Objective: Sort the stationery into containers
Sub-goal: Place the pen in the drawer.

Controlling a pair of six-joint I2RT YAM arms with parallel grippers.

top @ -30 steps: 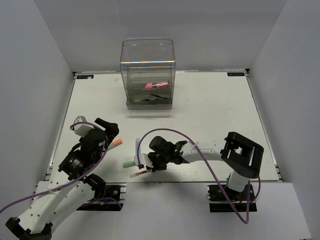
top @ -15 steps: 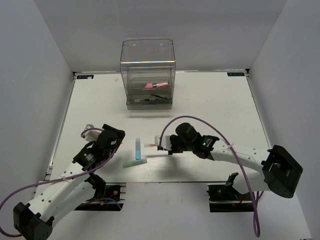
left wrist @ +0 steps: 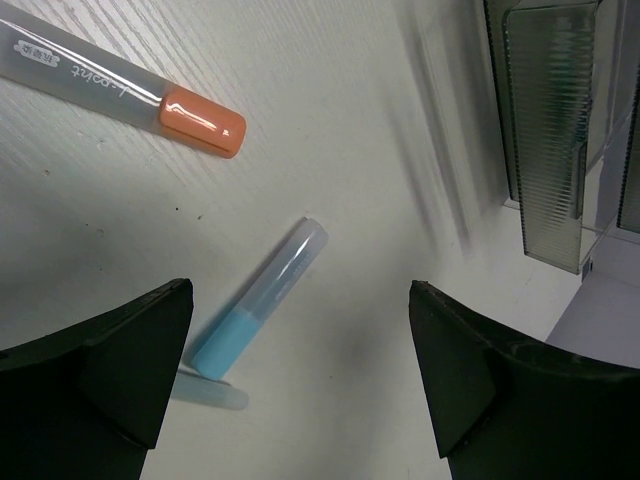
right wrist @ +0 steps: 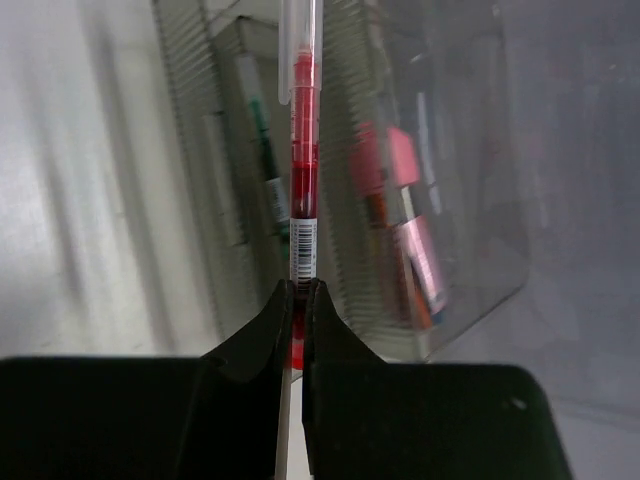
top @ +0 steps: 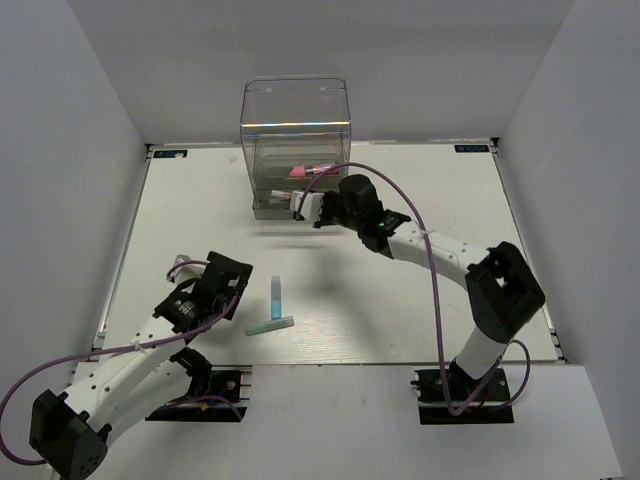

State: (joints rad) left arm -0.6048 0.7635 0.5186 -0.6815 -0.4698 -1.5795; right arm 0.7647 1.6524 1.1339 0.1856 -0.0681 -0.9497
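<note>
My right gripper (top: 314,206) (right wrist: 301,288) is shut on the thin red pen (right wrist: 303,165) and holds it right in front of the clear drawer box (top: 295,148) (right wrist: 400,170), tip toward the drawers. Pink markers (top: 312,170) (right wrist: 410,235) and a dark pen with green (right wrist: 270,185) lie inside the drawers. My left gripper (top: 232,285) (left wrist: 300,380) is open and empty, low over the table beside the light blue marker (top: 275,296) (left wrist: 258,300). The teal-green marker (top: 270,326) (left wrist: 208,393) lies by its near end. The white marker with orange tip (left wrist: 120,93) lies close by.
White walls close in the table (top: 420,250) on three sides. The clear drawer box also shows at the far right of the left wrist view (left wrist: 560,130).
My right arm has swung from the near middle of the table up to the drawer box, carrying the red pen. My left gripper has come down beside the light blue marker.
</note>
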